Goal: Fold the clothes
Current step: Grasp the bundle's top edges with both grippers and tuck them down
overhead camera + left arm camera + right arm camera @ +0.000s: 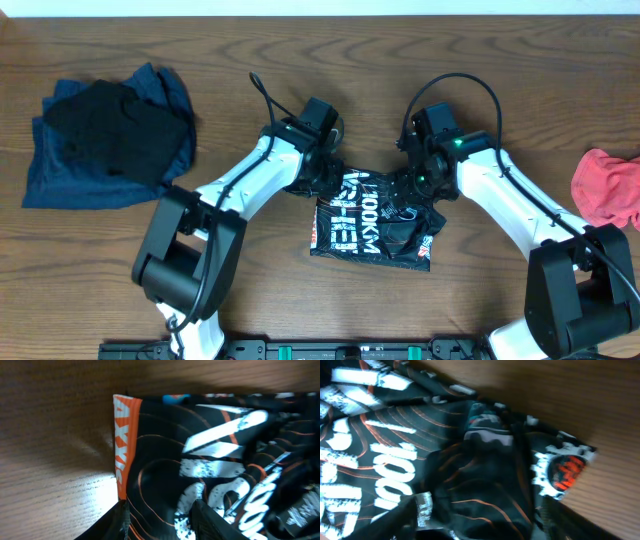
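Black sports shirt point(375, 225) lies folded; left jaws are part open over it, right jaws spread above.

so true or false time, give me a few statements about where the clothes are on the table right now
1. The black shirt lies near the middle of the table. True.
2. A red cloth lies at the table's left edge. False: it is at the right edge.
3. The blue and black pile touches the shirt. False: it lies well apart, to the left.
4. The shirt's white print faces up. True.
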Available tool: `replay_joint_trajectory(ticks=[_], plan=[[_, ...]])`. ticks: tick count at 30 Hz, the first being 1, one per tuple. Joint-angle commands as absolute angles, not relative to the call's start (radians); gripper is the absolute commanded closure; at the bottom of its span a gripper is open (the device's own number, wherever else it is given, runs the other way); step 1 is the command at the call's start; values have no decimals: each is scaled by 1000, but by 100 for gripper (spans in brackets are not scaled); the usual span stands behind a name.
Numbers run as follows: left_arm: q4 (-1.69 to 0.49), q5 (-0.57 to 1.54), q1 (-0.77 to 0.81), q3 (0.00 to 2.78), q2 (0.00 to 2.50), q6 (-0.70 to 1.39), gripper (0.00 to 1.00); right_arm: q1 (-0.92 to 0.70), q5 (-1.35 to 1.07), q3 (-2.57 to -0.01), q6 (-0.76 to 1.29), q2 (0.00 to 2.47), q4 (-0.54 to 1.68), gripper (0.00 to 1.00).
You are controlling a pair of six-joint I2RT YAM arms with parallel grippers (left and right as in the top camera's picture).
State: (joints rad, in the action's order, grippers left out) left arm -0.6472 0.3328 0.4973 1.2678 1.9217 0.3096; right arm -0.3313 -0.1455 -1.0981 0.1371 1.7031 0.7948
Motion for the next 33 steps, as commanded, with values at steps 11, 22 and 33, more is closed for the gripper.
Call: replay_joint_trajectory(ticks=[11, 22, 33], plan=[[-651, 323, 491, 1259, 1957, 293, 57, -333, -51, -1107, 230, 1704, 827, 39], [-651, 323, 491, 1259, 1957, 293, 57, -360, -206, -1102, 92, 1704, 826, 34], [-651, 323, 491, 1259, 1957, 293, 56, -368, -56, -1069, 164, 1704, 818, 48]])
